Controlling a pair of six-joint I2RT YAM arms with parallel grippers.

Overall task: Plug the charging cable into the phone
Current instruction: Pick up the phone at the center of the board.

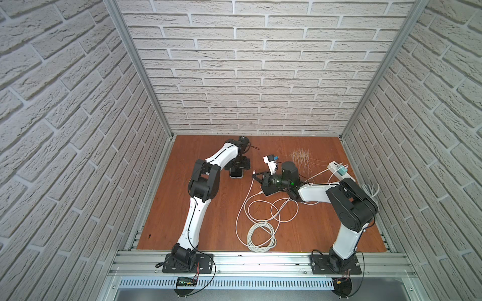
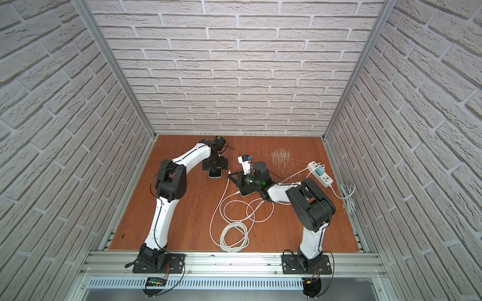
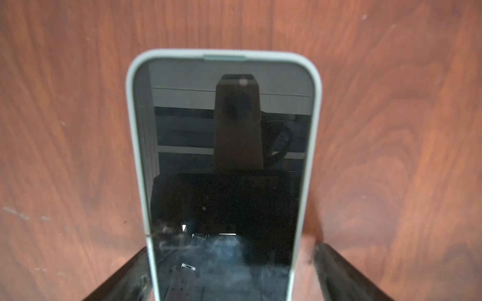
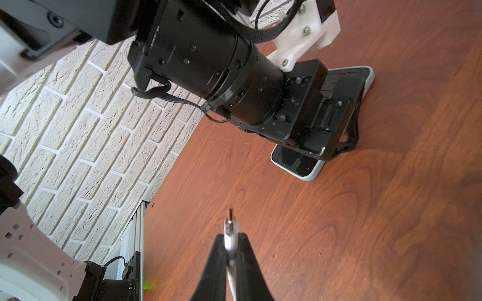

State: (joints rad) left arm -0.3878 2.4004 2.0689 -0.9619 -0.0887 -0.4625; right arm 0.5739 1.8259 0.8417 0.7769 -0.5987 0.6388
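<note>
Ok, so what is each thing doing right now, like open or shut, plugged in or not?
phone: flat on the table, screen dark, no cable in it.
left gripper: open, straddling the phone.
right gripper: shut on the plug.
plug: held, tip bare, apart from the phone.
cable: loose loops on the table.
charger: plugged into the power strip.

Both top views: phone mostly hidden under left hand, mid-frame. Left wrist: phone's near end cut off by frame edge. Right wrist: cable plug blurred.
</note>
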